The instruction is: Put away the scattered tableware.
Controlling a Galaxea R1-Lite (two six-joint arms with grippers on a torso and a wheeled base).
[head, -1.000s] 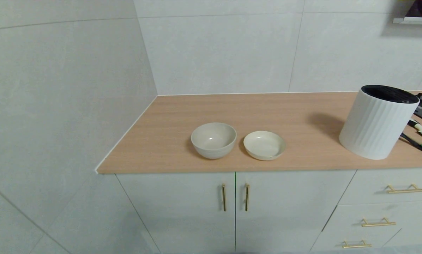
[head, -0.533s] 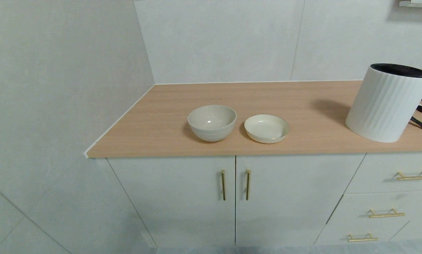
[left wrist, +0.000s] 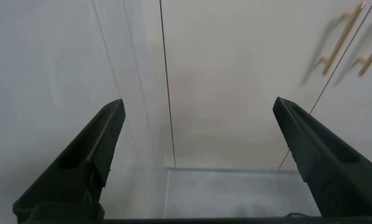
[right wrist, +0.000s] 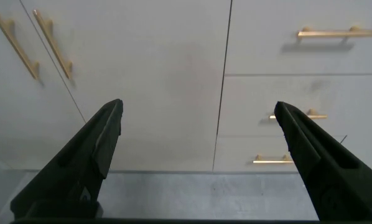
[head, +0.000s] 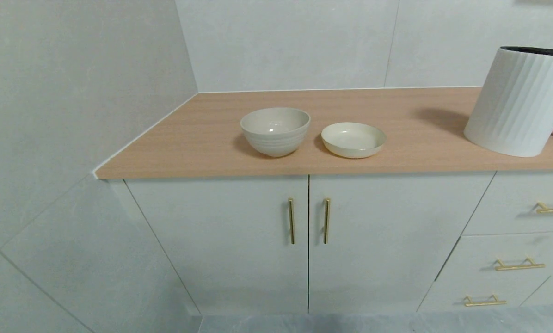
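Your left tool (left wrist: 198,111) and right tool (right wrist: 198,107) are both spread wide and empty, low before the doors (head: 221,240). On the counter (head: 198,143), near its front edge, the bowl (head: 275,131) sits just left of the dish (head: 353,139), not touching. Farther right stands a white canister (head: 519,101).

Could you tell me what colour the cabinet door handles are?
Gold handles, clearest in head view.

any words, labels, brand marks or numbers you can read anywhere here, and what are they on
None. No print shows on the bowl, the shallow dish, the white ribbed container, the countertop or the cabinet doors.
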